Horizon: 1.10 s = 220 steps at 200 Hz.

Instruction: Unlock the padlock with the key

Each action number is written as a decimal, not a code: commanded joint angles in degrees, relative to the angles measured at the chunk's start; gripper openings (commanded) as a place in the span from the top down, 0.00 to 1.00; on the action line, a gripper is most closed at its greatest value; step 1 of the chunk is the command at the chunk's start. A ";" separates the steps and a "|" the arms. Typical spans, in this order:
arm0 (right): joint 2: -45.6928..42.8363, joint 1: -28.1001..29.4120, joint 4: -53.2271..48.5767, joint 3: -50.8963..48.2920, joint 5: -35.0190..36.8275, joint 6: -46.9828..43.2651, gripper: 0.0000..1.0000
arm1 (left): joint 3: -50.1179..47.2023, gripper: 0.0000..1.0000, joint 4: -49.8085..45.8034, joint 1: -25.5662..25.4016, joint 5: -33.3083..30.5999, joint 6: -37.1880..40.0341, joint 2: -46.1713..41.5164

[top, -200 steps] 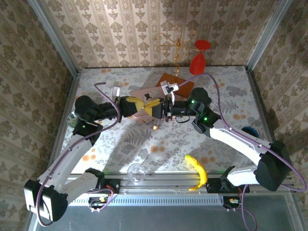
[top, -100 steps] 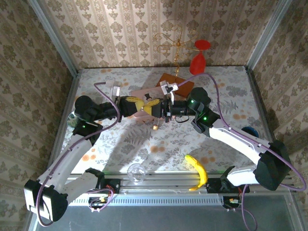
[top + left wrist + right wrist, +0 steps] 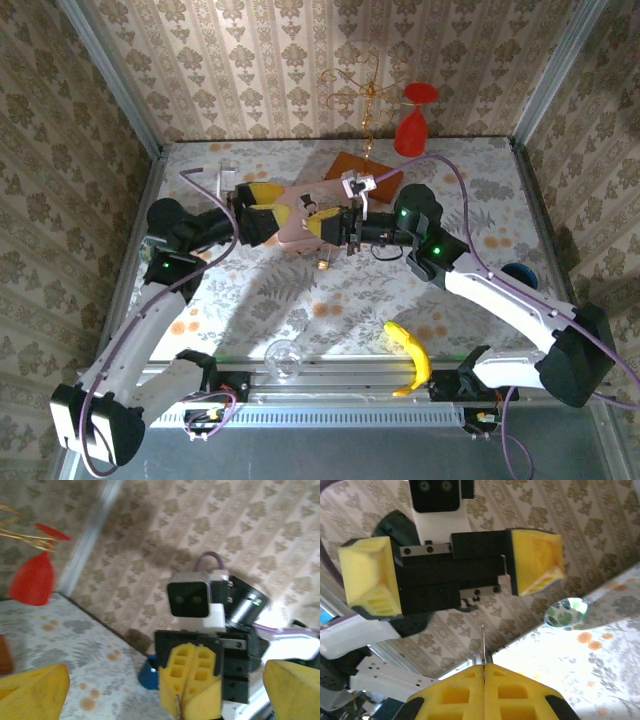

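Padlock (image 3: 323,266): a tiny brass speck about mid-table, apparently lying on the patterned cloth. It sits on the near side of both grippers and apart from each. Nothing holds it.

Key (image 3: 482,639): a thin metal sliver pokes out of the seam between the right gripper (image 3: 318,226) pads. I take it for the key's blade. The pads are pressed flat together on it, and the tip points across at the other arm. Held like that, it looks ready to be offered to a keyhole.

Left gripper (image 3: 268,205): jaws spread as wide as they go, with nothing between them. It faces the right gripper head-on above the pink box (image 3: 292,235), towards the table's far edge. With the lock down on the cloth, the key has no target. My judgement is that the padlock must be picked up or pinned before any insertion.

Views:
- The top view gives the padlock's resting spot and the two arms nose to nose.
- The right wrist view gives the pinch on the key and the empty span between the left fingers (image 3: 367,577).
- The left wrist view gives the right pads' seam closed tight, with a bit of metal at its lower end.

Whether the padlock's shackle is open is too small to tell.
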 commanded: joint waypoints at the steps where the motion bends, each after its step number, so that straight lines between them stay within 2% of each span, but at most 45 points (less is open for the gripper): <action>1: -2.86 -0.51 -8.42 -1.22 4.63 -3.50 1.00 | 1.66 0.00 -18.41 -0.84 -12.73 11.74 -3.83; 24: -4.92 -1.16 -14.49 -3.10 7.72 -4.47 1.00 | 2.96 0.00 -31.43 -5.91 -28.41 20.67 -5.40; 48: -7.92 -2.58 -19.03 -6.68 9.79 -4.69 1.00 | 2.69 0.00 -38.37 -13.39 -41.77 22.30 -3.37; 92: -13.98 -6.75 -24.08 -15.39 12.52 -2.84 1.00 | -1.42 0.11 -39.64 -22.84 -55.25 18.05 5.51; 116: -17.48 -9.59 -24.04 -20.41 12.46 -1.06 1.00 | -3.64 0.14 -37.28 -25.14 -57.41 15.22 11.10; 147: -21.01 -12.99 -26.19 -24.64 13.80 -0.28 1.00 | -3.55 0.14 -36.42 -27.62 -58.76 15.26 18.29; 194: -21.78 -14.02 -26.65 -27.53 17.29 0.05 1.00 | 1.74 0.15 -35.47 -31.23 -62.42 16.90 33.03; 202: -21.68 -13.99 -26.65 -27.76 18.02 0.14 1.00 | 3.27 0.16 -35.32 -31.42 -62.91 17.34 35.43; 220: -21.91 -14.00 -25.97 -28.32 18.52 0.23 1.00 | 6.47 0.27 -35.14 -31.44 -63.91 17.75 40.31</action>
